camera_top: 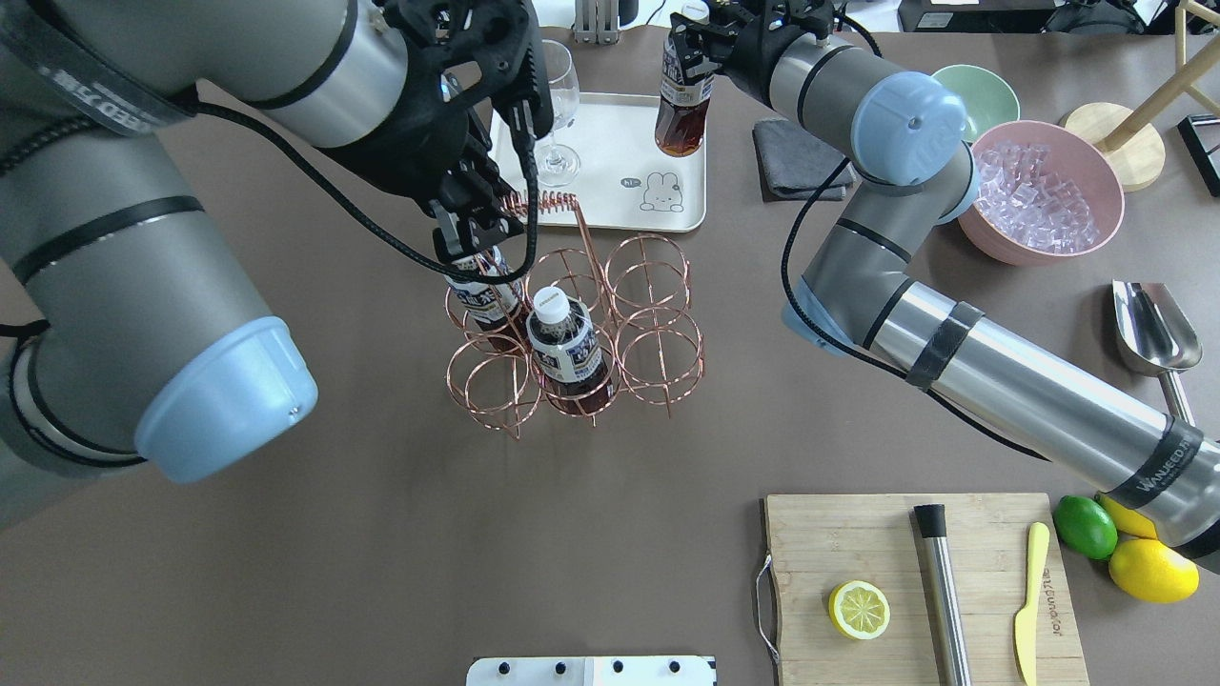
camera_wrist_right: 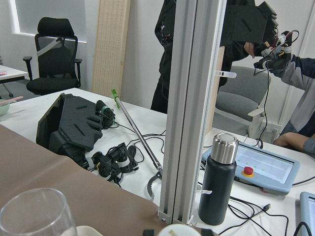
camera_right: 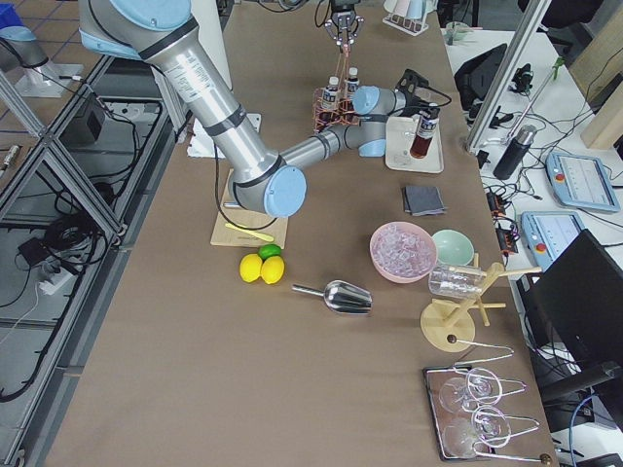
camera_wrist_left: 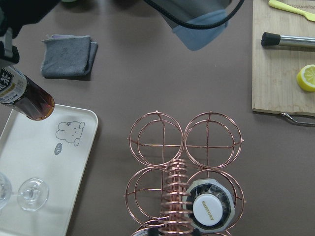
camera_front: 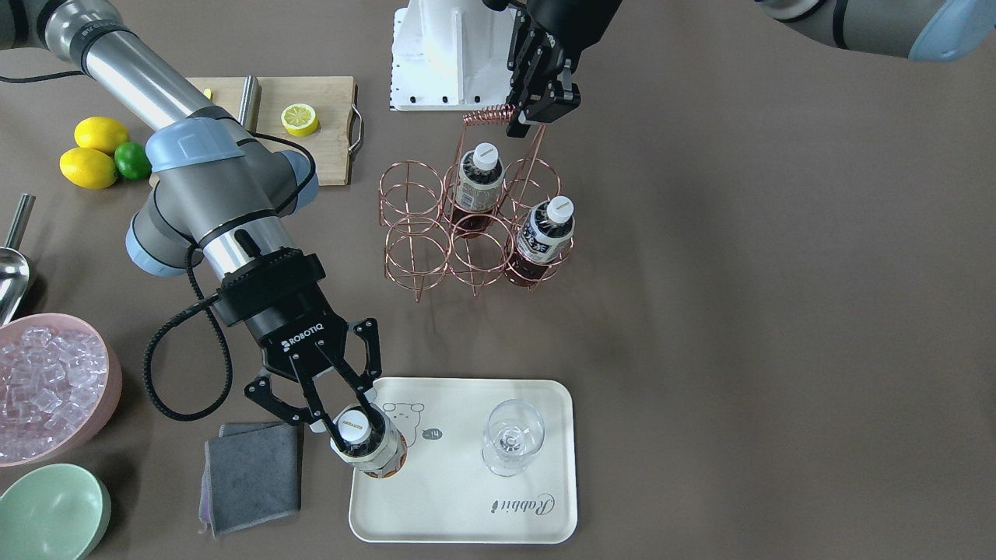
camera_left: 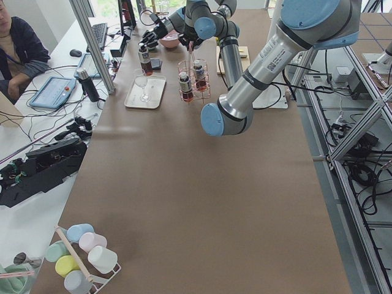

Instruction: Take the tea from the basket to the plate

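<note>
The copper wire basket (camera_front: 420, 272) hangs above mid-table with two tea bottles in it (camera_front: 478, 183) (camera_front: 545, 233). My left gripper (camera_front: 523, 117) is shut on the basket's coiled handle (camera_top: 538, 202). My right gripper (camera_front: 359, 424) is shut on a third tea bottle (camera_front: 372, 447) near its white cap. It holds the bottle tilted over the corner of the cream plate (camera_front: 467, 498) beside the bear drawing. The held bottle also shows in the overhead view (camera_top: 682, 100) and the left wrist view (camera_wrist_left: 24, 93). I cannot tell whether its base touches the plate.
A stemmed glass (camera_front: 511, 435) stands on the plate. A grey cloth (camera_front: 253, 474), a pink bowl of ice (camera_front: 47, 389) and a green bowl (camera_front: 50, 513) lie beside the plate. A cutting board (camera_front: 327, 132) with a lemon half sits near the robot's base.
</note>
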`<state>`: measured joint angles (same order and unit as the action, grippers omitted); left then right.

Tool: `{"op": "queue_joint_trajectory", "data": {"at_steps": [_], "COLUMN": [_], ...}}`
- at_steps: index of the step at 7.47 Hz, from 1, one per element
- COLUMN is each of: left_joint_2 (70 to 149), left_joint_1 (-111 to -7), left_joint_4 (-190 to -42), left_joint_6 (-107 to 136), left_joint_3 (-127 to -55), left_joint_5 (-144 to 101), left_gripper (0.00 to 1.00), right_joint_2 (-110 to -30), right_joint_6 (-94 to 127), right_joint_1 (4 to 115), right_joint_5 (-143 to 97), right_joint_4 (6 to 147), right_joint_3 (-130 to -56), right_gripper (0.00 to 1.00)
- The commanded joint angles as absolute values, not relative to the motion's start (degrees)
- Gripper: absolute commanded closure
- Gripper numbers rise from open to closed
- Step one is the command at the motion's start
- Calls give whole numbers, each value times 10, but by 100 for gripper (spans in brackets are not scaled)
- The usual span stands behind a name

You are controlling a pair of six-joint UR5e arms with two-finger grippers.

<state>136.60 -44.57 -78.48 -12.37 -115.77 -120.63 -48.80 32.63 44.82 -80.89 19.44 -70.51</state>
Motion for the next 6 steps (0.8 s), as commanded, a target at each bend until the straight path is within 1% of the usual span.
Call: {"op": "queue_joint_trajectory", "data": {"at_steps": [1,3,6], "left_joint_2": [1330,1291,1211], "left_joint_1": [-537,-621,-713], "left_joint_4": [-785,-785,-784], "left_joint_6": [-124,-142,-367], "left_joint_3": [-1160,-1162,-1134], "left_joint_5": [-1278,-1323,-1348], "left_gripper": [100,100,100], "right_joint_2": [-481,-480,-480], "right_joint_6": [330,330,330], "right_joint_1": [418,399,389], "right_joint_5": [-762,-737,-726], "right_joint_4": [192,170,170], "right_joint_3": [-688,-671,-667], "right_gripper": [100,100,100]}}
